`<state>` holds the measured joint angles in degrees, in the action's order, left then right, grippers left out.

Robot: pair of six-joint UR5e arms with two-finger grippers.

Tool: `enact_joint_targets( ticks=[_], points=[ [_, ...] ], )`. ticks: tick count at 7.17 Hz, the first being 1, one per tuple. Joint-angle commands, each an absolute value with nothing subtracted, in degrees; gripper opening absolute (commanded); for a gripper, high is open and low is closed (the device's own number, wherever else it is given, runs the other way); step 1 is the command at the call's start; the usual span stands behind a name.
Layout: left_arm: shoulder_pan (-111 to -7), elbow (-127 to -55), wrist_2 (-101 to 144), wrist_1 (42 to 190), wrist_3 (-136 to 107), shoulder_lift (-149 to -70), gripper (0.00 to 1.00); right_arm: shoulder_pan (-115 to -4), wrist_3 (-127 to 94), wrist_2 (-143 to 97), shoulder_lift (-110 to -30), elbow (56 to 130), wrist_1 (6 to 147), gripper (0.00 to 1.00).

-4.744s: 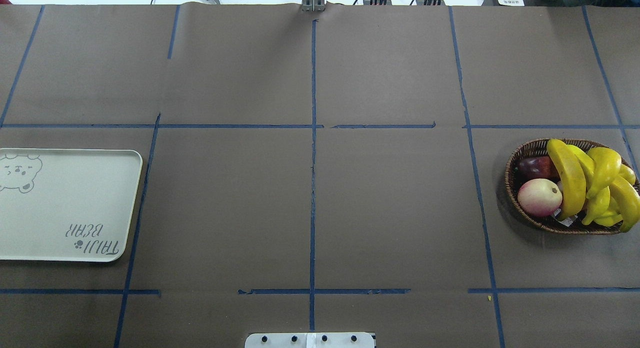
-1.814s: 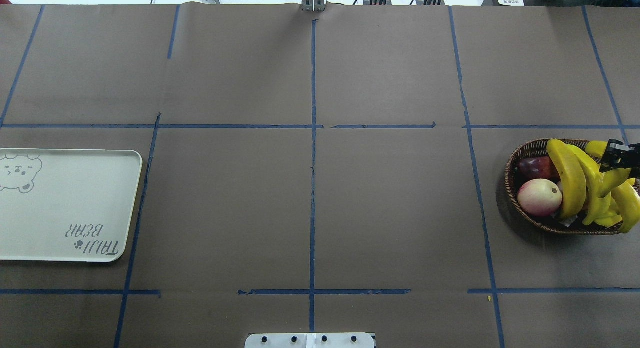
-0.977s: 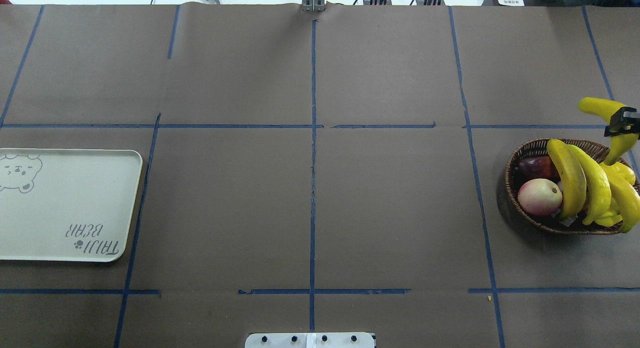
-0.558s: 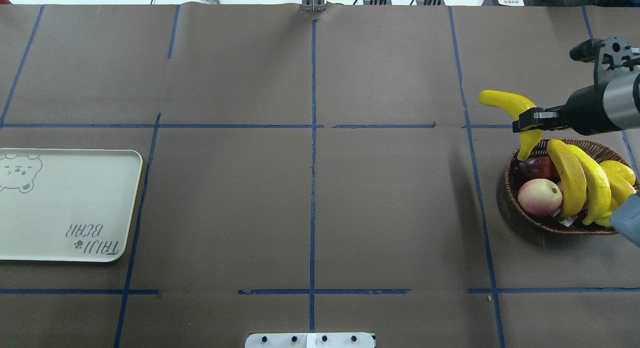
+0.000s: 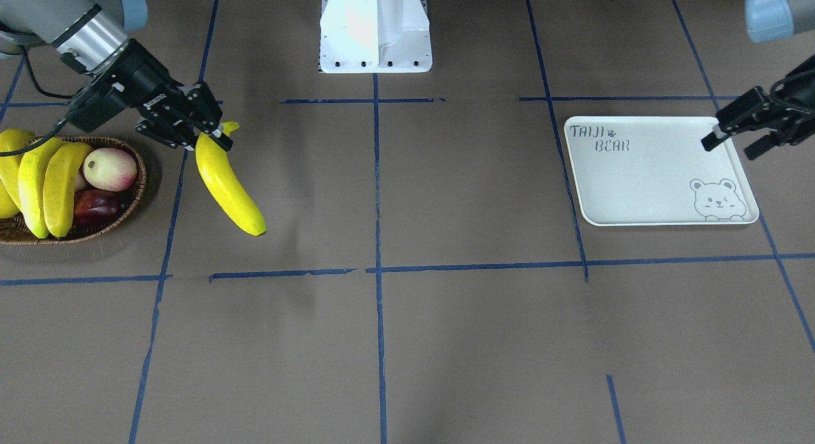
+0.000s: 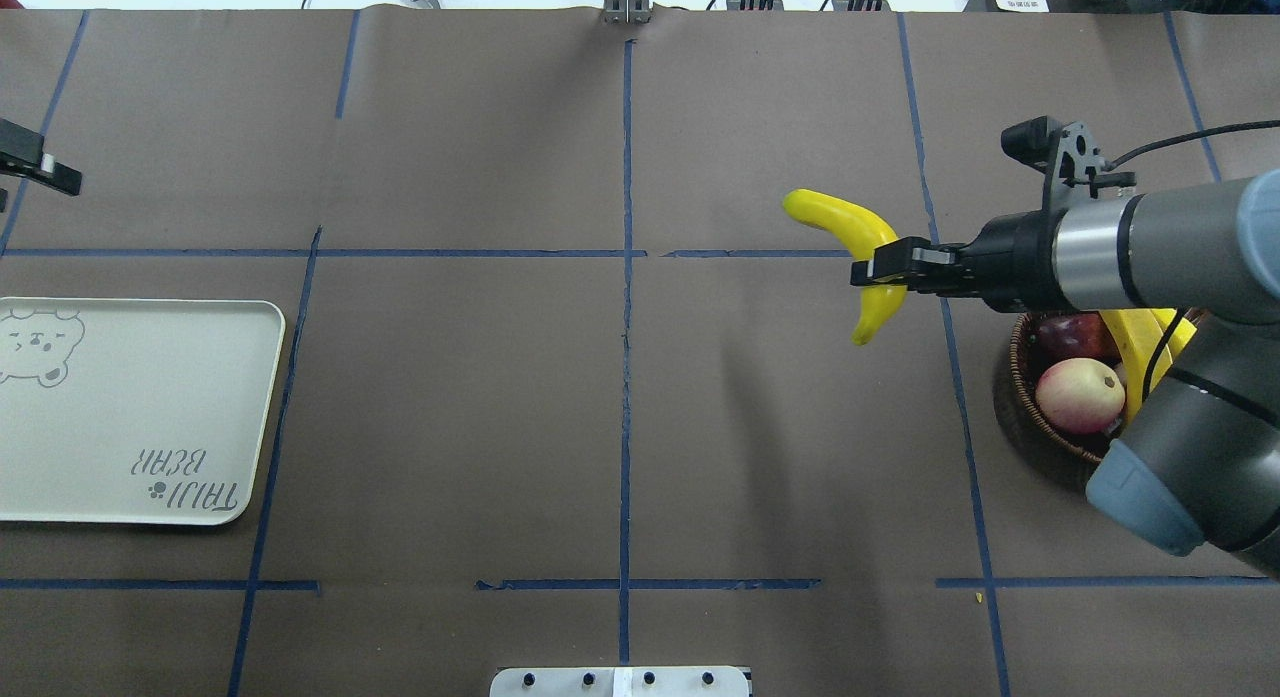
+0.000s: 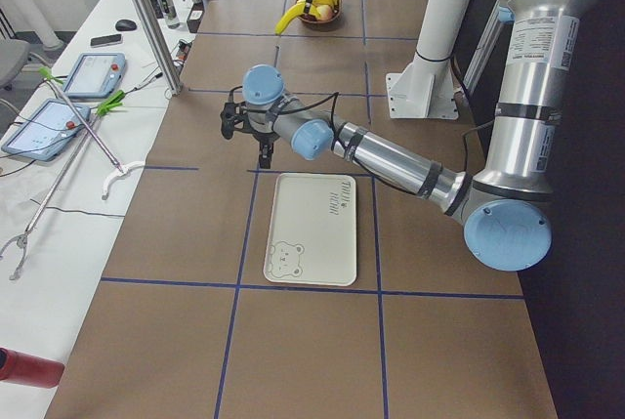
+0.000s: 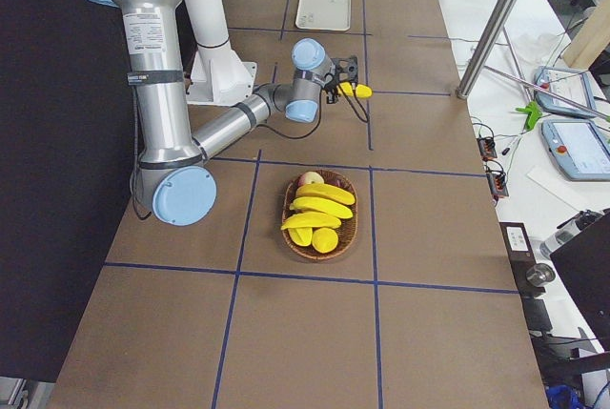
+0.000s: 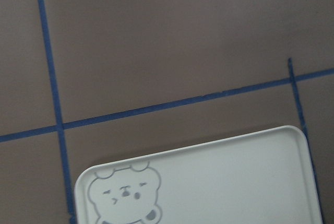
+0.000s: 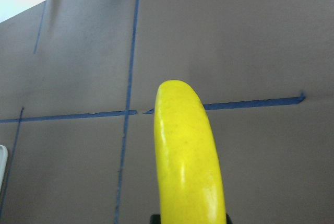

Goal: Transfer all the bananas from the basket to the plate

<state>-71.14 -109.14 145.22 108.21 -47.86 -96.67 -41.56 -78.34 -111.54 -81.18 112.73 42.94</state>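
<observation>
My right gripper point(image 6: 872, 270) is shut on a yellow banana point(image 6: 848, 229) and holds it in the air to the left of the wicker basket point(image 6: 1010, 377). In the front view the held banana point(image 5: 226, 186) hangs from the right gripper point(image 5: 207, 135) beside the basket point(image 5: 137, 176), where three bananas point(image 5: 44, 179) lie. The banana shows in the lower middle of the right wrist view point(image 10: 188, 156). The off-white plate point(image 6: 130, 407) sits at the far left, bare. My left gripper point(image 5: 731, 144) is open and empty above the plate's far edge point(image 9: 219, 187).
A pink-white apple point(image 5: 109, 169) and a dark red fruit point(image 5: 95, 205) lie in the basket next to the bananas. The white robot base point(image 5: 375, 30) stands at the table's middle near edge. Blue tape lines cross the brown table.
My right gripper came in, shut on a banana in the basket, lifted it out and carried it left. My left gripper has come into view near the plate.
</observation>
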Motion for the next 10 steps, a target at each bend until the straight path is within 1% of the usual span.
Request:
enact_joint_targets(
  ticks=[1,3,5,6,7,9,10],
  points=[
    [-62.9,-110.7,145.5,112.6,-70.3,-103.7,1.00,-32.3,-81.6,-98.6,-76.7,112.6,42.8,0.00],
    [-54.8,-109.7,140.0,112.1,-90.8,-112.6,1.00,-26.4,-81.7,-90.3,-73.6,112.2,44.5,0.00],
    [-51.1,-108.0,137.6,111.8,-101.6,-117.1,1.00,-23.5,-81.8,-85.7,-68.2,112.1,51.0,0.00],
    [-50.5,-105.0,137.5,111.8,-106.7,-121.1,1.00,-20.9,-82.4,-81.4,-67.5,112.2,51.2,0.00],
    [-50.0,-103.2,136.6,111.8,-110.0,-123.1,1.00,-19.3,-84.6,-79.0,-66.7,112.2,51.2,0.00],
    [-43.6,-100.3,127.1,112.5,-115.9,-127.5,1.00,-17.1,-84.8,-75.9,-64.7,112.1,51.3,0.00],
    [-42.0,-100.0,124.8,112.6,-116.5,-128.0,1.00,-16.6,-86.0,-75.9,-64.3,112.1,51.2,0.00]
  ],
)
